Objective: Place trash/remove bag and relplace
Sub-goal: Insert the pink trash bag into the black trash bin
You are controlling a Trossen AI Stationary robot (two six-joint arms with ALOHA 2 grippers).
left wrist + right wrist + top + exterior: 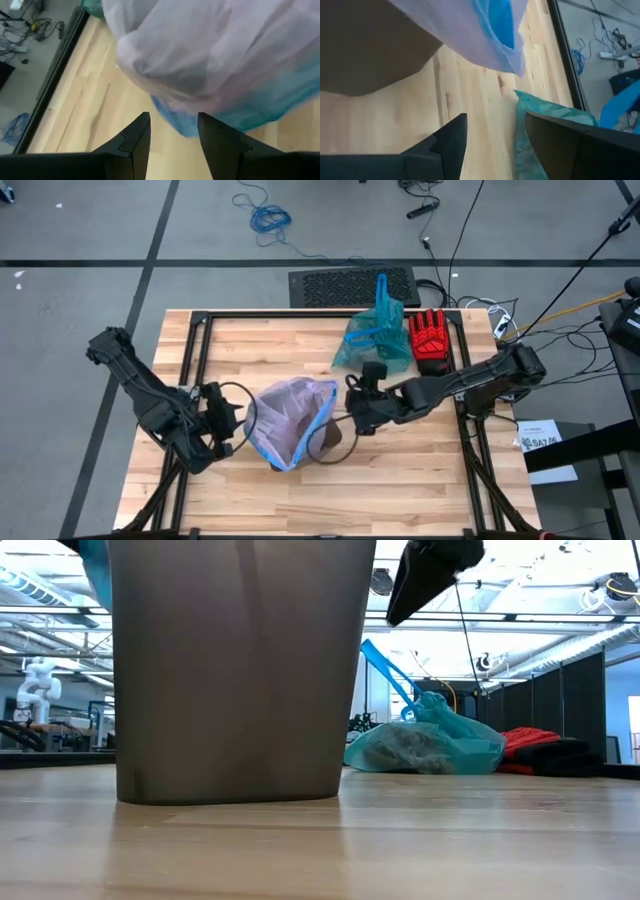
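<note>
Even, diffuse overhead light falls on the bench (300, 490) in the high view, with only faint, soft shadows under the arms and no glare on the wood. In the low view the ceiling lights (560, 630) behind are bright and washed out, so the grey bin (240, 670) reads dark against them. Both wrist views are soft: the pink bag (210, 50) just ahead of the left claw (174, 135) is blurred, as is the teal bag (540, 120) beside the right claw (495, 135).
</note>
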